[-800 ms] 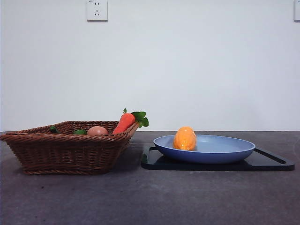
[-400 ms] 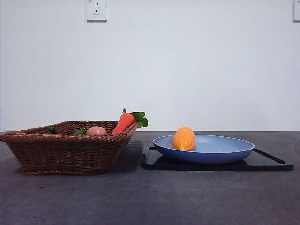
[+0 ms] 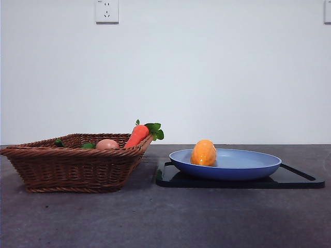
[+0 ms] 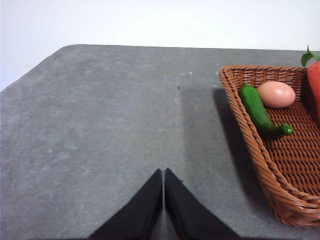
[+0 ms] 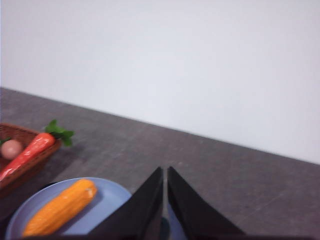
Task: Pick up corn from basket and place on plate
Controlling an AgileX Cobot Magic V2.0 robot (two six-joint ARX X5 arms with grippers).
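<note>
One corn (image 3: pixel 203 153) lies on its side in one blue plate (image 3: pixel 248 166), which sits on one black tray (image 3: pixel 302 179) on the grey table (image 3: pixel 165 217). One wicker basket (image 3: pixel 72 168) stands just beside the tray, holding one carrot (image 3: pixel 137 135) leaning on its rim, one egg (image 3: pixel 107 144) and one green pepper (image 4: pixel 257 107). Two grippers hold nothing: the left gripper (image 4: pixel 163 175) has its jaws closed together above bare table beside the basket, and the right gripper (image 5: pixel 164 172) has its jaws closed together in front of the plate.
</note>
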